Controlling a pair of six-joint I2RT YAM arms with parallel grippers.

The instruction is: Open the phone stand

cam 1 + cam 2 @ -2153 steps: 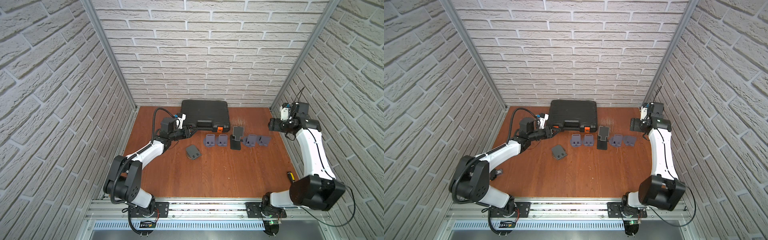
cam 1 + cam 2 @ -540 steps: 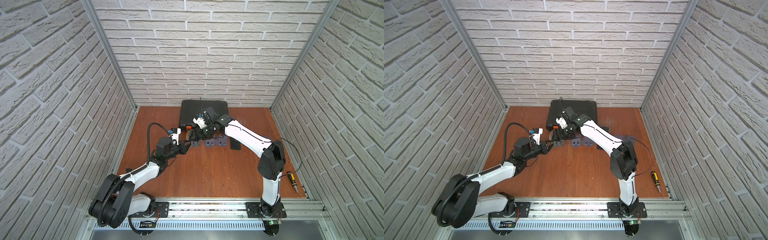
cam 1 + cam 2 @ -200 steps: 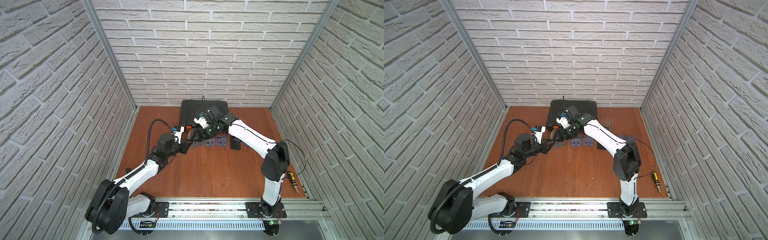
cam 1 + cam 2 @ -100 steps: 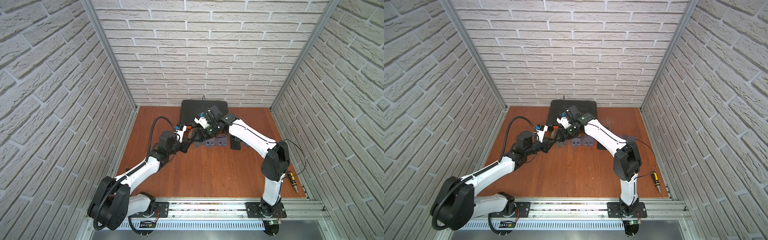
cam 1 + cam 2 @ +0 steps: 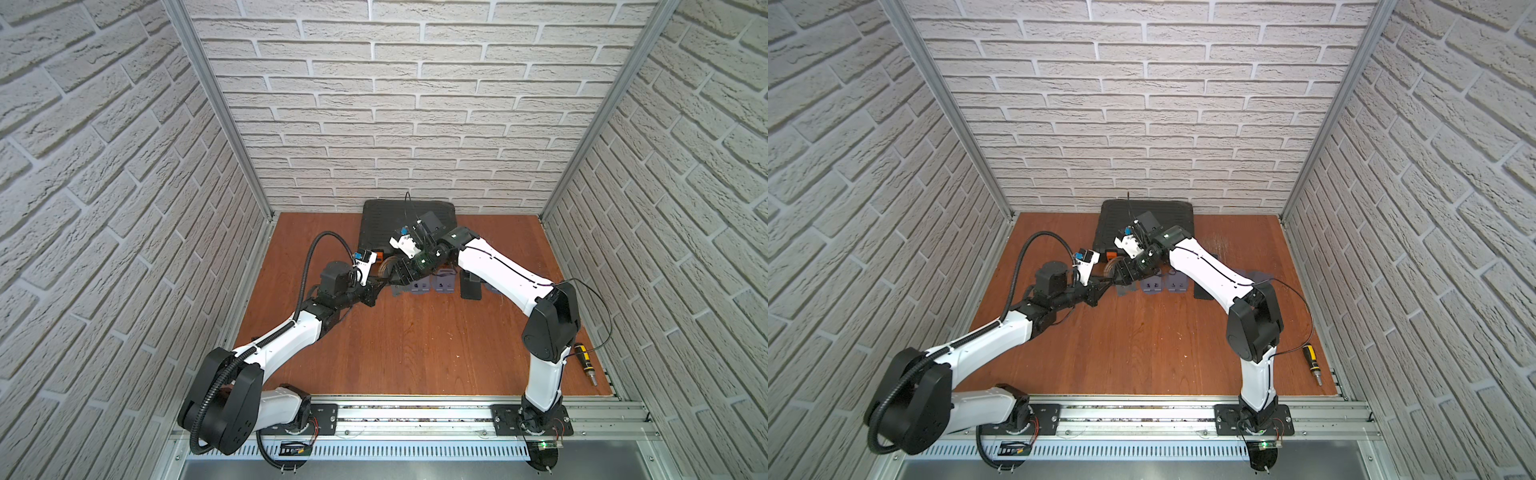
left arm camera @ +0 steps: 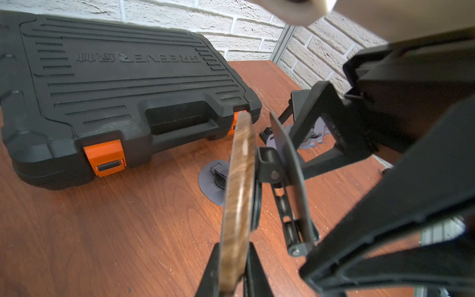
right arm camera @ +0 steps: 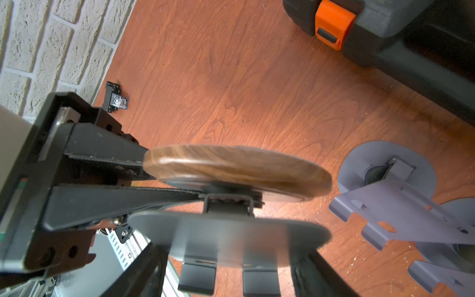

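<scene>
Holding the phone stand clear of the bench, just in front of the black tool case, close to the case's left orange latch.

Clamping the left gripper almost fully closed on the rim of the stand's round wooden base, with the disc standing on edge between the two fingers.

Spanning the stand's grey plate with the right gripper, jaws standing wide and apparently bearing on opposite edges of the plate.

Showing the grey plate lying nearly parallel to the wooden base, with only a narrow gap between them and a short dark hinge arm bridging that gap.

Meeting both grippers at the stand from opposite sides, in front of the tool case, in both top views.

Showing a row of other grey stands resting on the bench in front of the tool case, to the right of the held stand, and a screwdriver lying well apart from the tool case, at the bench's near right edge.
</scene>
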